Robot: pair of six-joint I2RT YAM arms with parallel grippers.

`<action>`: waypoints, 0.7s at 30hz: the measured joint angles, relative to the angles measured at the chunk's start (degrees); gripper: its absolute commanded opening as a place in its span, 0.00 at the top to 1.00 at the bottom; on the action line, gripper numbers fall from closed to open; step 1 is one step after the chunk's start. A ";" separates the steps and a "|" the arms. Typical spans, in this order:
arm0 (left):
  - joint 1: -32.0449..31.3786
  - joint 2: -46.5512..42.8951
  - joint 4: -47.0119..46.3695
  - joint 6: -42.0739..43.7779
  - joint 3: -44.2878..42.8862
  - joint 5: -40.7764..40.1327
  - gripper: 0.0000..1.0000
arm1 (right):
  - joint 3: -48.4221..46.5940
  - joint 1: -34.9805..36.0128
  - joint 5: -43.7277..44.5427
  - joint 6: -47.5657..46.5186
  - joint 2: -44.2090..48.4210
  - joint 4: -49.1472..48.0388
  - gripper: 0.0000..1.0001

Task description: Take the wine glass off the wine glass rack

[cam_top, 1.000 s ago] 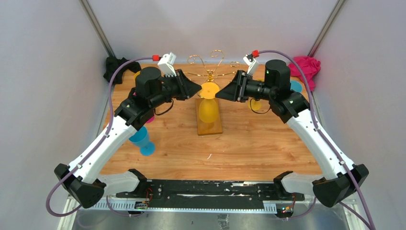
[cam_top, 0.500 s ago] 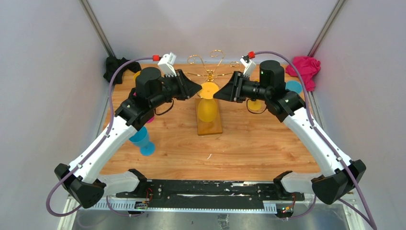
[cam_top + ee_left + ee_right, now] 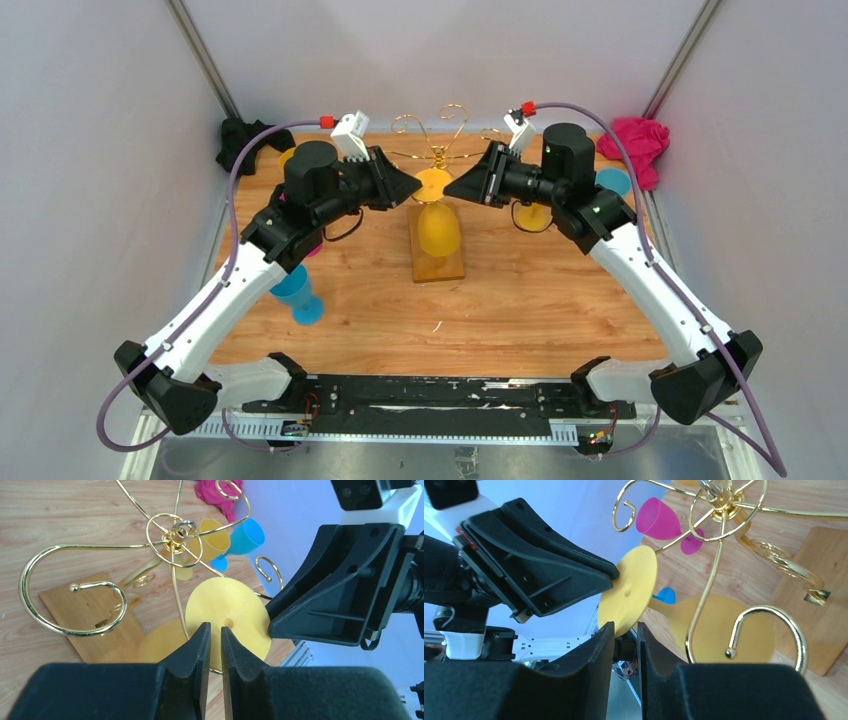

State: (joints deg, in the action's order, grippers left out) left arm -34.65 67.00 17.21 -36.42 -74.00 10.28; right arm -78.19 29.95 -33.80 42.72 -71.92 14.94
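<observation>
1. The yellow wine glass (image 3: 437, 228) hangs bowl-down on the wine glass rack (image 3: 437, 155). Its foot disc (image 3: 230, 615) sits in the wire arms directly between the two claw tips, with the bowl below them over the wooden base (image 3: 440, 268).
2. The left claw (image 3: 213, 627) has its fingers almost pressed together with a thin slit between them, pinching nothing. The tips are at the disc's rim; I can't tell whether they touch it or stop just short.
3. The right claw (image 3: 625, 626) is in the same state: near-closed and holding nothing, with its tips at the opposite rim.
4. The step in hand looks like getting a hold. Neither claw can grab as set, so one must spread first, then take the stem just under the disc rather than the flat rim.
5. The wires trap the foot, so I'd slide the glass out along the slot toward its open end instead of lifting straight up.
6. The stand looks light. Use the other claw to pin the base or post, or the rack will likely drag or tip.
7. Snag risk: gold curls sit close beside both claws, so keep moves small.
8. The surface is wood-grain. A blue glass (image 3: 297, 290) and a magenta glass (image 3: 656, 522) sit outboard of the left claw. A spare yellow glass (image 3: 212, 532) and a second blue glass (image 3: 245, 535) sit behind the right claw.
9. A black cloth (image 3: 240, 145) lies far beyond the left claw and a pink cloth (image 3: 640, 140) far beyond the right.
10. The room has plain pale walls on three sides and metal posts at the back corners.
</observation>
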 measured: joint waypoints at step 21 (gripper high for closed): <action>0.00 -0.15 -1.75 0.02 1.44 0.76 0.83 | 2.54 0.02 1.03 7.63 -0.48 -4.72 0.65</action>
State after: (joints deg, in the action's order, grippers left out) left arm -34.65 66.85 15.46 -36.40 -72.55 11.05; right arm -75.66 29.98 -32.77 50.35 -72.40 10.22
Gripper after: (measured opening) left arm 0.176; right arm 0.332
